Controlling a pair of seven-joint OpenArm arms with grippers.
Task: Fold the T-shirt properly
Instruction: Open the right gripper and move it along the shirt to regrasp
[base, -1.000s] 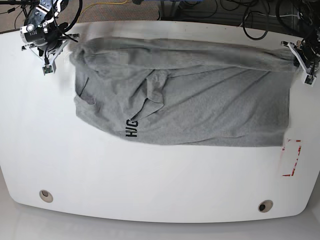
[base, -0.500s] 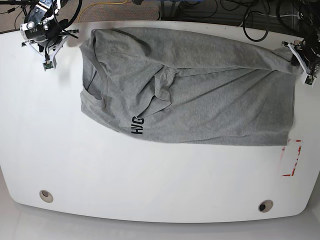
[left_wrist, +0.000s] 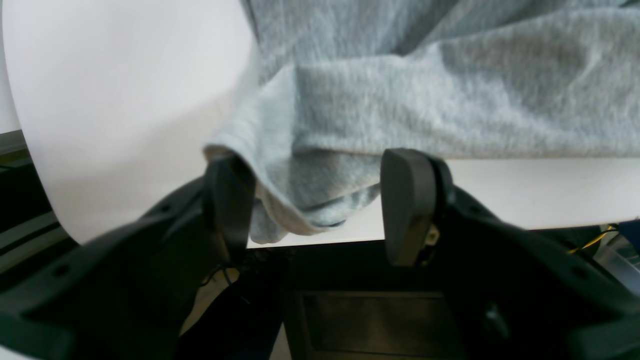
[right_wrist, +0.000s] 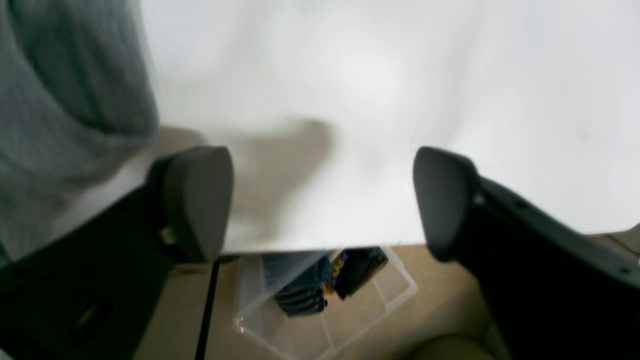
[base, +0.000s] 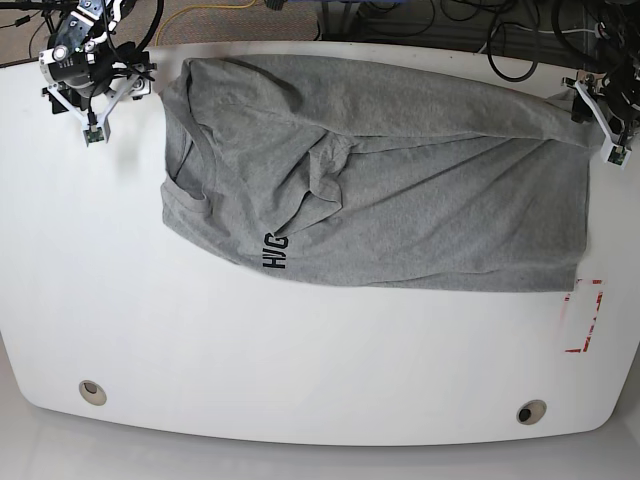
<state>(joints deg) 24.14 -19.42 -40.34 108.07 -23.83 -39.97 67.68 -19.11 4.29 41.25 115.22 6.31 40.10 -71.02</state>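
The heather-grey T-shirt (base: 400, 190) lies spread over the far half of the white table (base: 300, 350), with dark letters (base: 272, 252) near its front left. My right gripper (base: 95, 85) hovers at the far left corner, just clear of the shirt. In the right wrist view it (right_wrist: 320, 200) stands wide open with only bare table between its fingers and the T-shirt (right_wrist: 65, 90) off to the left. My left gripper (base: 603, 115) is at the shirt's far right corner. Seen from its wrist, it (left_wrist: 317, 205) is open, and that T-shirt corner (left_wrist: 320, 185) sags loosely between the fingers.
A red-marked rectangle (base: 583, 315) sits on the table at the right edge. Two round holes (base: 92, 391) (base: 531, 411) are near the front edge. Cables run behind the table. A clear plastic box (right_wrist: 325, 295) stands on the floor below the far edge.
Both grippers have opened. The shirt's far edge, earlier stretched between them, has dropped at one end but is still up at the left gripper. The right gripper now stands apart from the cloth.
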